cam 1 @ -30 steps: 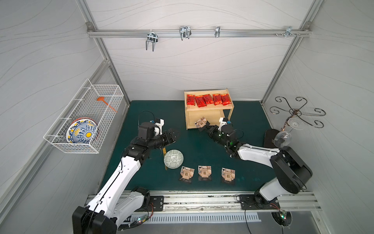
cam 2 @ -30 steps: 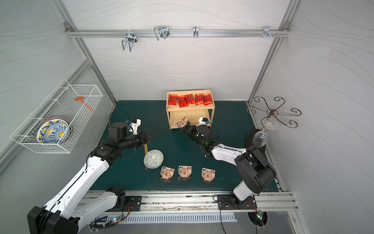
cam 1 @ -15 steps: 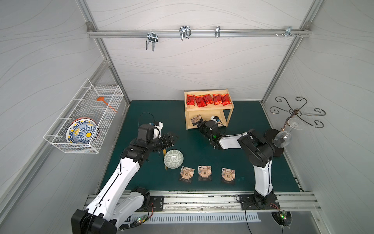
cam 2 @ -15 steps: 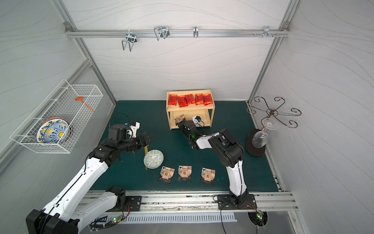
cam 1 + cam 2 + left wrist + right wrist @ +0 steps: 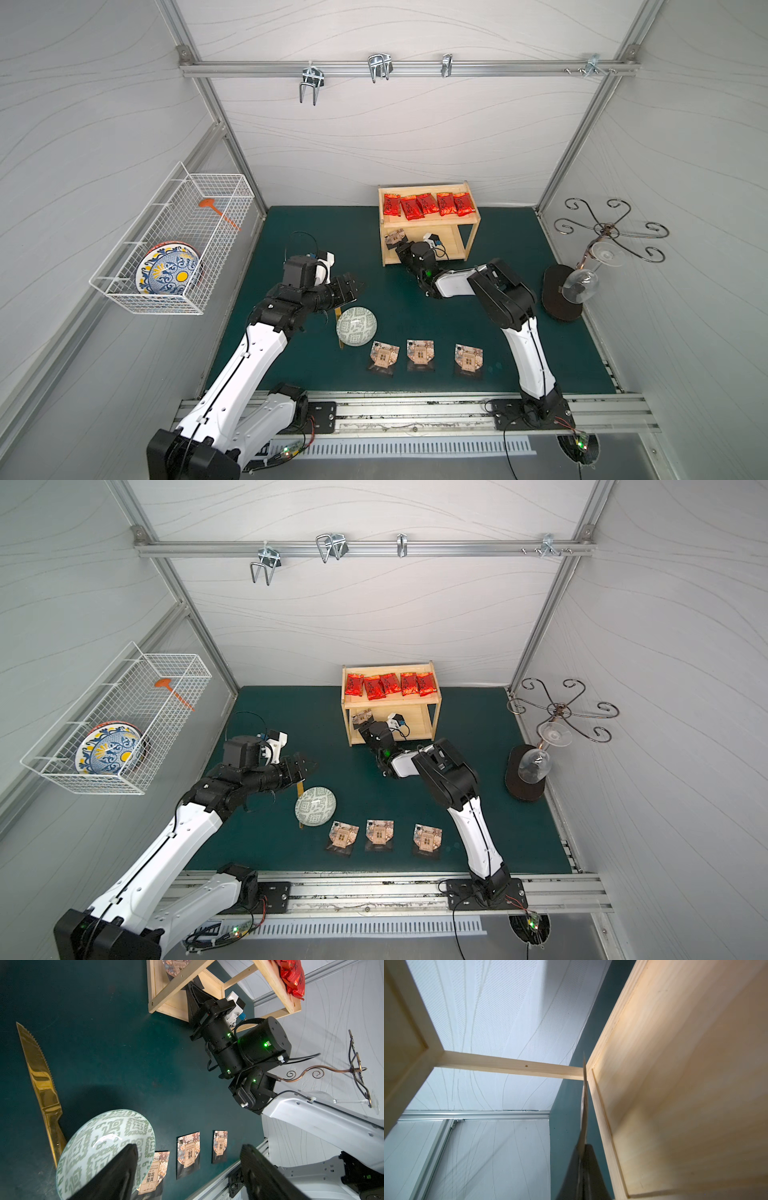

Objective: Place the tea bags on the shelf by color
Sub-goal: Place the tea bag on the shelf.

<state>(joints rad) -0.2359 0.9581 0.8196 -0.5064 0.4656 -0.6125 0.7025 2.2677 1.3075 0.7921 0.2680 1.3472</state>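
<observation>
- The shelf (image 5: 428,225) is stood at the back of the table (image 5: 395,307), and five red tea bags (image 5: 426,203) are laid in a row on its upper tier.
- One black-edged tea bag (image 5: 395,238) is clamped between the fingers of the right tool (image 5: 402,246), which is reached into the left end of the lower tier, under the upper board.
- In the right wrist view this packet (image 5: 584,1105) is seen edge-on, just beside the rim of the lower board; whether it rests on the board cannot be told.
- Three more black-edged tea bags (image 5: 383,356) (image 5: 420,353) (image 5: 468,358) are laid flat in a row near the front edge of the table, apart from one another.
- The left tool (image 5: 355,286) is held with its fingers wide apart and nothing between them, above the table just behind a green-patterned bowl (image 5: 356,326).
- A gold serrated knife (image 5: 39,1076) is laid on the table beside the bowl, its handle end hidden behind the bowl's rim.
</observation>
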